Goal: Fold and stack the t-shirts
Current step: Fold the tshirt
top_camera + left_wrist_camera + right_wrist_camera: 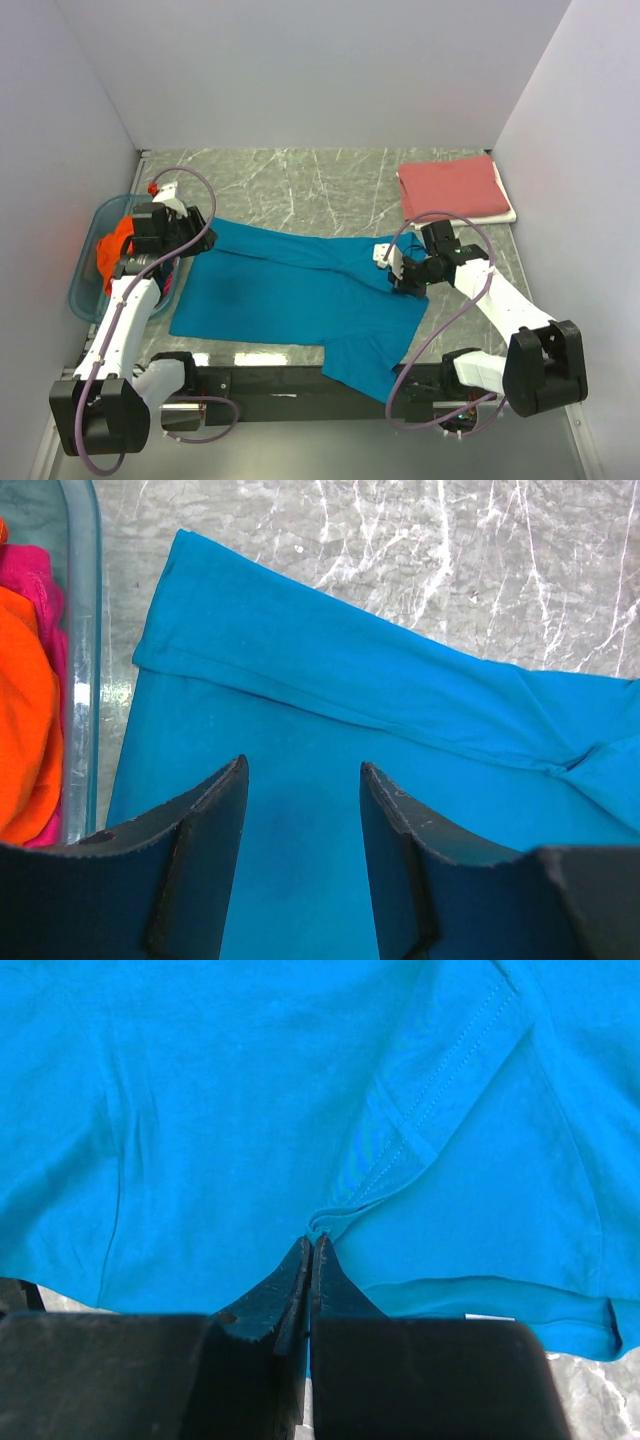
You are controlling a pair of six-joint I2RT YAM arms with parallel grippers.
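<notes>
A teal blue t-shirt (290, 290) lies spread across the middle of the table, one sleeve hanging over the near edge. My right gripper (408, 284) sits at its right side, shut on a small pinch of teal cloth (330, 1218) by a stitched seam; the jaws (313, 1240) meet with the fabric bunched at their tips. Above the shirt's left part my left gripper (303, 772) hovers open, with only flat teal cloth (350, 680) showing between its fingers. A dusty red t-shirt (455, 188) lies folded at the back right. A bright orange t-shirt (115, 248) is bunched inside the tub.
A translucent blue plastic tub (88, 262) stands at the left edge; its wall (82, 660) is just left of the teal shirt, with pink cloth (35, 580) beside the orange one (25, 710). White walls close in the marble table (300, 185) on three sides.
</notes>
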